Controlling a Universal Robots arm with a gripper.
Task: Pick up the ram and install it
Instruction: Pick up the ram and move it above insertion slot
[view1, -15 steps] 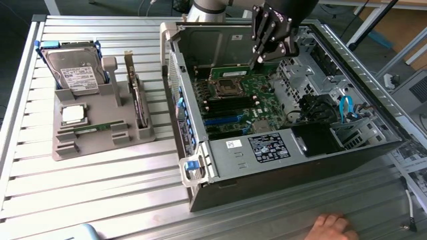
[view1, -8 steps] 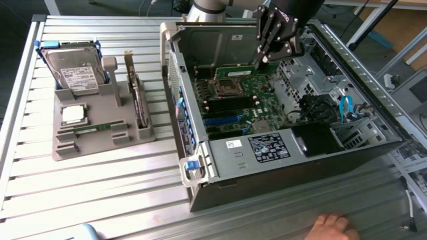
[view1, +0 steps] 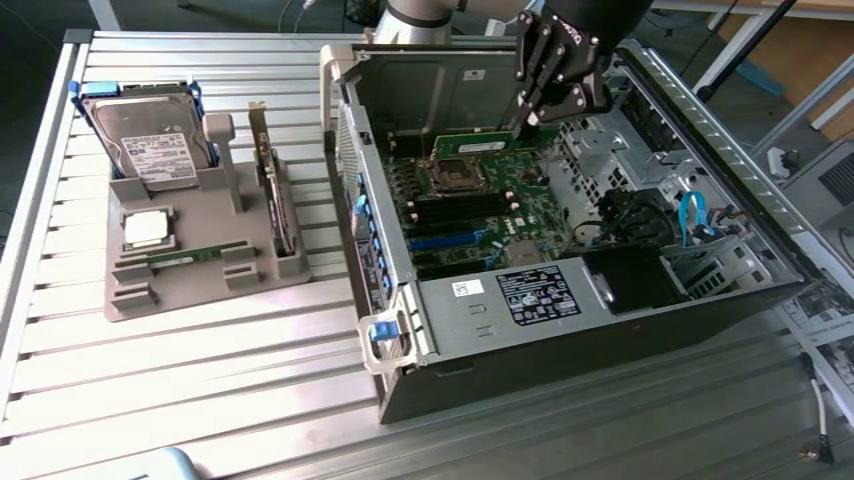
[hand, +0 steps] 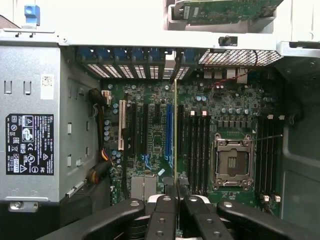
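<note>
**A:** Item one, the tool?

**B:** Gripper (view1: 518, 128), fingers closed on the ram (view1: 470, 148). It is inside the open computer case (view1: 427, 90), above the motherboard (view1: 497, 195).

**A:** How is the ram held?

**B:** By one end, with the green board reaching out from the fingers. In the wrist view the ram (hand: 175, 130) appears edge-on, as a thin line running out from the gripper (hand: 175, 200) across the board.

**A:** Progress?

**B:** The pick-up is done: the ram is off the table and in the grip. The install is not. The ram hangs clear of the board, and I judge it is in none of the black memory slots (hand: 196, 145) beside the processor socket (hand: 233, 160).

**A:** Other stock?

**B:** A grey tray (view1: 200, 295) at the exterior view's left, well apart from the case. It holds a hard drive (view1: 150, 140) and a square silver chip (view1: 147, 228).

**A:** Writing?

**B:** A black label (hand: 26, 144) on the power supply box, with rows of approval marks and print too small to read. A white sticker (hand: 47, 86) above it, unreadable. The hard drive's label cannot be read either. No brand name can be made out.
</note>
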